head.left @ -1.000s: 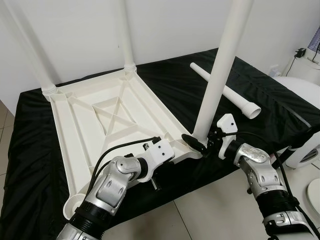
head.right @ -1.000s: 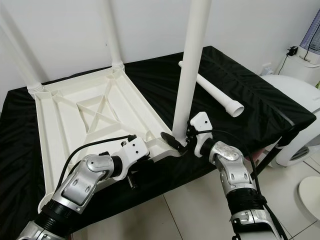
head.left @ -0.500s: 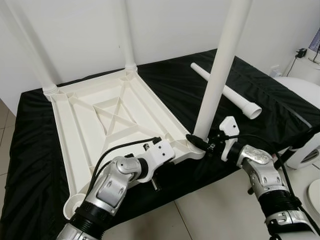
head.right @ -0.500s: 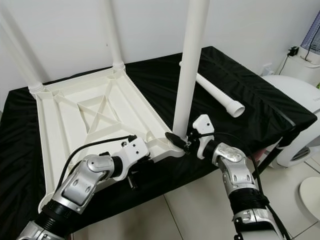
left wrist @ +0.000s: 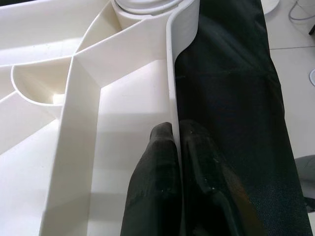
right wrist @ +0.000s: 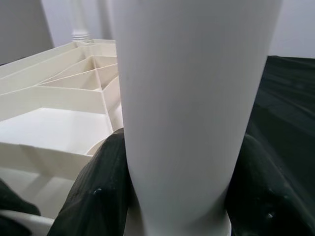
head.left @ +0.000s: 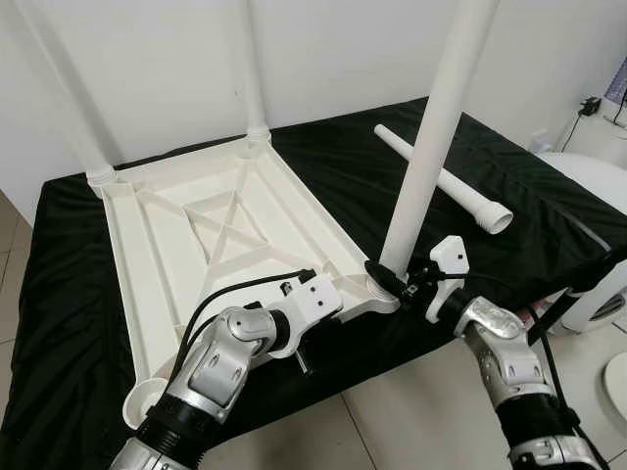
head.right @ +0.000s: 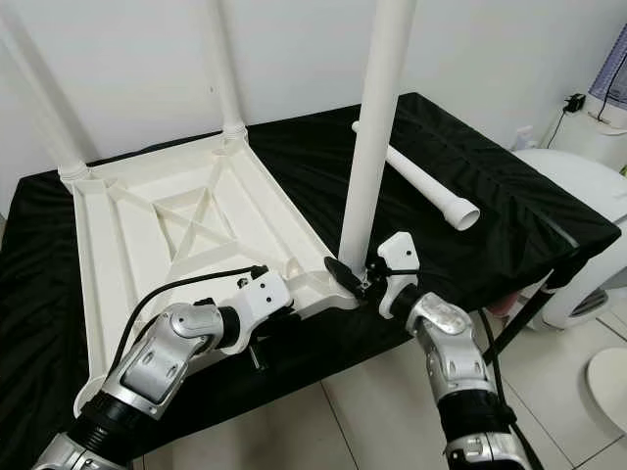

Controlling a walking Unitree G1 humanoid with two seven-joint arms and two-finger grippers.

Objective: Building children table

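Upturned white tabletop [head.left: 196, 245] lying on black cloth [head.left: 372, 166], near edge close to the cloth's drop-off. Left gripper [left wrist: 176, 147] pinched on the tabletop's near rim, one finger on each side of the thin wall. Right gripper [right wrist: 177, 196] clamped round the base of the upright leg [head.left: 431, 137] at the near right corner socket. Spare leg [head.left: 446, 181] lying loose behind, well apart.

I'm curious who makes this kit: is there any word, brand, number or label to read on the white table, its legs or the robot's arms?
None can be read: the upturned table top, the legs, the black cloth and both silver arms show no lettering.
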